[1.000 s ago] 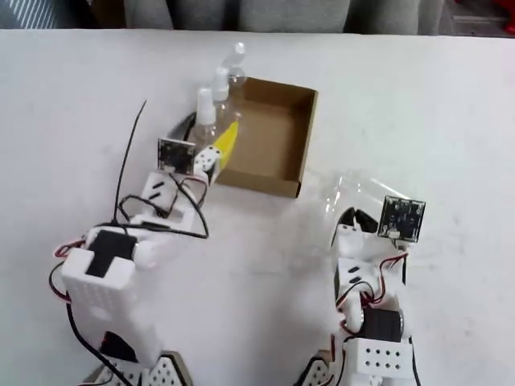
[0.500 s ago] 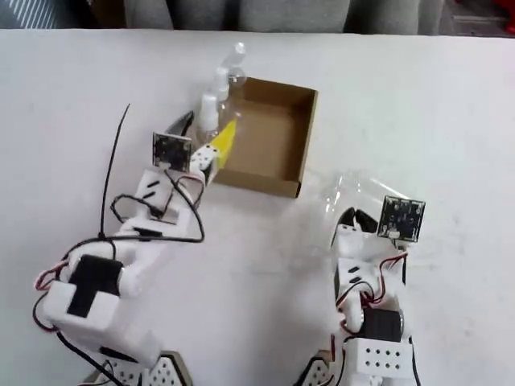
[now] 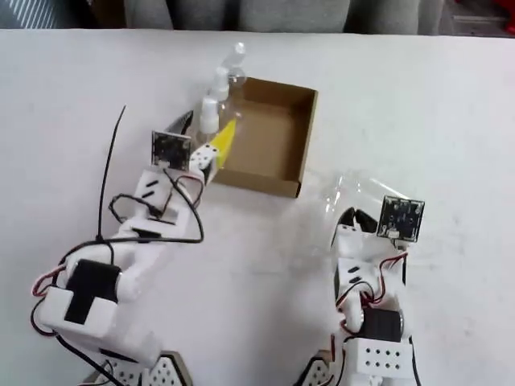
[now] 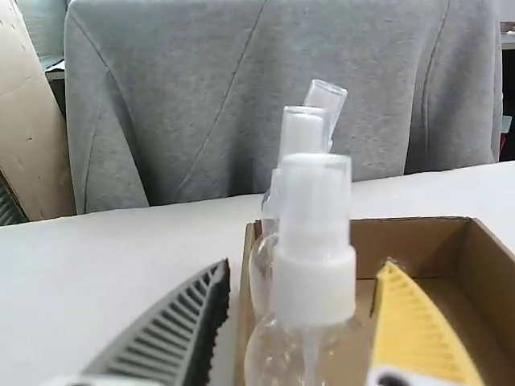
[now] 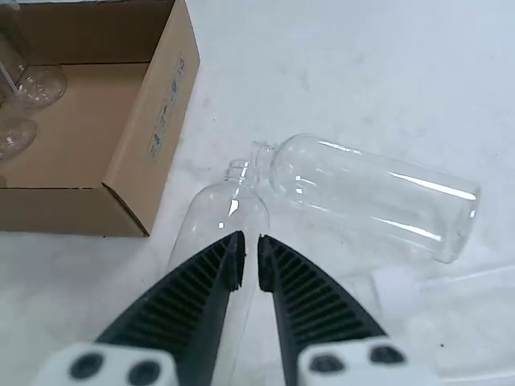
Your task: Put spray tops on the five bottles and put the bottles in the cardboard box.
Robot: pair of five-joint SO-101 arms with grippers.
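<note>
Three clear bottles with white spray tops (image 3: 219,88) stand in a row at the left wall of the cardboard box (image 3: 273,145); I cannot tell whether they are inside it. My left gripper (image 3: 209,122) is open around the nearest one (image 4: 310,281), grey finger on one side, yellow finger on the other. My right gripper (image 5: 249,241) is shut and holds nothing. It hovers over a topless clear bottle (image 5: 216,223) lying on the table. A second topless bottle (image 5: 370,193) lies beside it, and a loose spray top (image 5: 398,288) is close by.
The box's corner (image 5: 121,185) is close to the lying bottles. The white table (image 3: 418,104) stretches bare to the right and behind the box. A grey padded chair back (image 4: 265,88) stands beyond the table's far edge.
My left arm's lower part has swung left and down in the high view, and its gripper has shifted slightly around the nearest bottle. The right arm has not moved.
</note>
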